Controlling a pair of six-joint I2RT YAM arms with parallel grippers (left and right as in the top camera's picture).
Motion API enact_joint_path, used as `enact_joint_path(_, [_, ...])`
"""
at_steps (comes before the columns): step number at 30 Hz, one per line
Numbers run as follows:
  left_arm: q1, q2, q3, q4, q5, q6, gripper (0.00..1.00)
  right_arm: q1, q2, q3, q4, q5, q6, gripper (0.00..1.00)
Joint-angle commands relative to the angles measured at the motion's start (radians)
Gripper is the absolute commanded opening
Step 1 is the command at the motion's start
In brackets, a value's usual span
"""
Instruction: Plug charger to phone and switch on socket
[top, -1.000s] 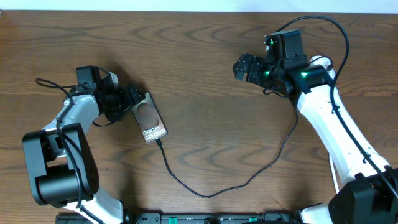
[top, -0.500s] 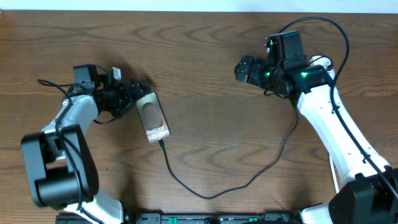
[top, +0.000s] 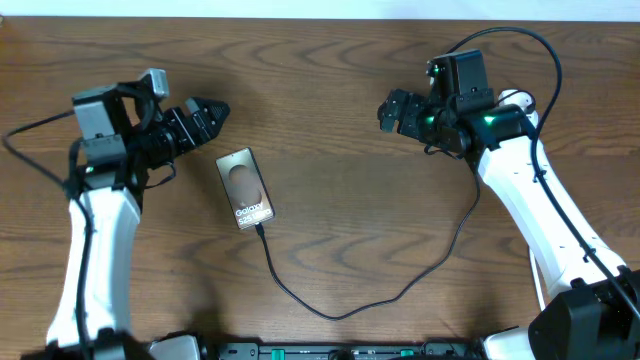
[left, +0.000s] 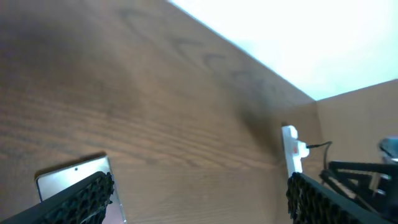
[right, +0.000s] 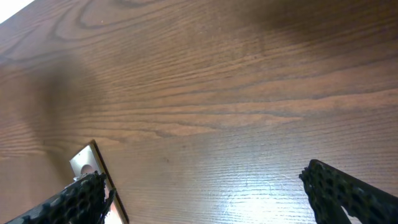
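The bronze-brown phone (top: 245, 188) lies face up left of the table's centre, with "Galaxy" lettering towards its near end. The charger's thin black cable (top: 330, 314) meets that near end, loops along the table front and rises behind the right arm. My left gripper (top: 212, 115) hovers open just up and left of the phone, apart from it; its wrist view catches the phone's top edge (left: 68, 177) beside one finger. My right gripper (top: 388, 110) stands open at the upper right, empty. The white socket (left: 291, 152) with a red mark shows in the left wrist view; the overhead view shows part of it.
The brown wooden table (top: 330, 180) runs to a pale back edge. Bare wood lies between the right fingers, with a phone corner (right: 86, 158) at the left. A black rail (top: 330, 352) lines the front edge.
My left gripper has drawn up and back from the phone's upper corner and let it be. The phone turned slightly. The right arm has not moved.
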Motion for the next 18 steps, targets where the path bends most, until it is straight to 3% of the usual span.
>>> enact_joint_path(1, [0.0, -0.081, 0.023, 0.0, 0.01, -0.001, 0.91, 0.007, -0.006, 0.005, -0.01, 0.011, -0.013, 0.99])
enact_joint_path(6, [0.0, -0.175, 0.023, 0.0, 0.005, 0.014, 0.91, 0.006, -0.006, 0.005, -0.015, 0.001, -0.013, 0.99])
enact_joint_path(12, [-0.006, -0.219, 0.024, -0.018, -0.111, 0.014, 0.91, -0.024, -0.006, 0.063, -0.036, -0.131, -0.054, 0.99])
enact_joint_path(18, [-0.096, -0.217, 0.032, -0.04, -0.274, 0.014, 0.91, -0.147, -0.006, 0.338, -0.289, -0.146, -0.168, 0.99])
